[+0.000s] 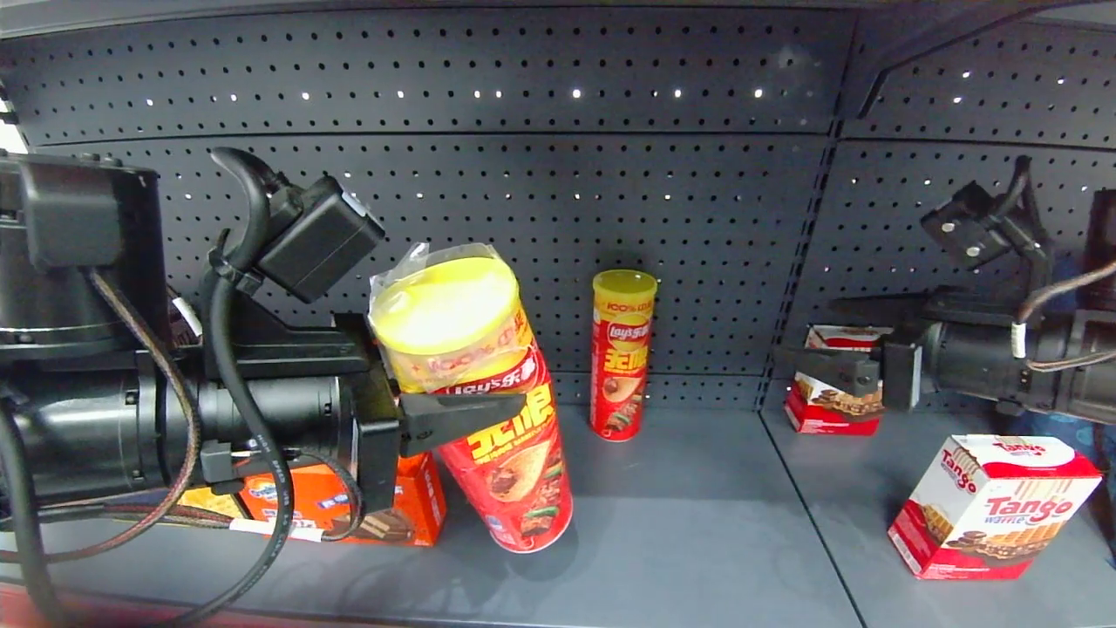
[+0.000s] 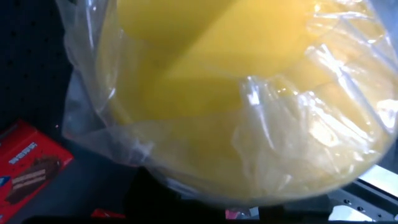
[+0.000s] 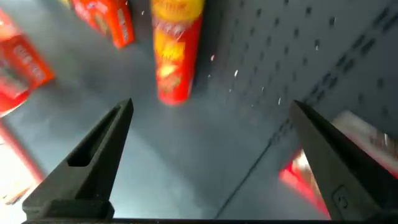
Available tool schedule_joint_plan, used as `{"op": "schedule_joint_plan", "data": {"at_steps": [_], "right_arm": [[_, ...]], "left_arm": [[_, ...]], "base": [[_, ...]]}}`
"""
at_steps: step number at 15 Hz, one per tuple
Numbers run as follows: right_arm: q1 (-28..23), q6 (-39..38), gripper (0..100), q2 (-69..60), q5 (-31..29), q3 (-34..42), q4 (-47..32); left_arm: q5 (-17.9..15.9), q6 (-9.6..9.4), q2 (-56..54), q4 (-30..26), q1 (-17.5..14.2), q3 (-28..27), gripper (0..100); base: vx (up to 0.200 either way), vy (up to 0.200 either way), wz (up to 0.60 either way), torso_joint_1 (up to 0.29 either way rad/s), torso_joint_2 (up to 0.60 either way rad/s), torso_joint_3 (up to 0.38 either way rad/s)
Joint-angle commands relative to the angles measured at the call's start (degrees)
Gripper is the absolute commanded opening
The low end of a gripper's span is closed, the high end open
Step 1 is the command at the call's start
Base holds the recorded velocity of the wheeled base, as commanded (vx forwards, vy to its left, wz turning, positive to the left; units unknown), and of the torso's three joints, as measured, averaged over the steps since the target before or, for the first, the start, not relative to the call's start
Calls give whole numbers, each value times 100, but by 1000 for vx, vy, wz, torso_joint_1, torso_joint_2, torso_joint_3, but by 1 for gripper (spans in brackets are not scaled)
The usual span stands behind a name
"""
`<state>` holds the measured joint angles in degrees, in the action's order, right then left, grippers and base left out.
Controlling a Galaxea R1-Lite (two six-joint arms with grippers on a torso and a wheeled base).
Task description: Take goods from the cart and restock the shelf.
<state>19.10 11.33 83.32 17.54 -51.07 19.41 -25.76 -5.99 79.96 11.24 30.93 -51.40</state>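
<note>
Our left gripper [image 1: 475, 392] is clenched on the upper part of a can [image 1: 506, 453], just under its yellow lid, which has a loose plastic film around it. The can is tilted, with the lid leaning toward 11 o'clock. Its base is low over the shelf [image 1: 697, 523], and we cannot tell if it touches. An orange box [image 1: 418, 506] lies just beside the base, at 9 o'clock. A second can [image 1: 621, 353] stands upright at 1 o'clock, near the back panel.

We judge that the step in hand is to stand the can on the shelf. To do it well, we should first bring the can upright, then lower it until the whole base is flat, and open the fingers only after that. If we release it while it is tilted, it may fall and roll. We should also keep it away from the orange box.

Our right gripper [image 1: 806, 331] hangs spread wide and holds nothing, at 3 o'clock, in front of a red box [image 1: 828, 410].
</note>
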Motion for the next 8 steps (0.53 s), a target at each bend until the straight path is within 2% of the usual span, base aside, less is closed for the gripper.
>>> {"op": "schedule_joint_plan", "data": {"at_steps": [1,3,6,8], "right_arm": [[-21,1,100,633,109,-105,318],[6,-8,100,975,197,-211,670],[-38,1,100,1476,1014,-554,1083],[-47,1,100,1775,1234,-703,1417]], "left_arm": [[1,1,-15,1,1,33,0],[-43,1,-33,36,1,147,0],[-87,1,-50,63,1,156,0],[-131,1,-50,63,-8,156,0]], "base": [[0,0,0,0,0,0],[0,0,0,0,0,0],[0,0,0,0,0,0],[0,0,0,0,0,0]]}}
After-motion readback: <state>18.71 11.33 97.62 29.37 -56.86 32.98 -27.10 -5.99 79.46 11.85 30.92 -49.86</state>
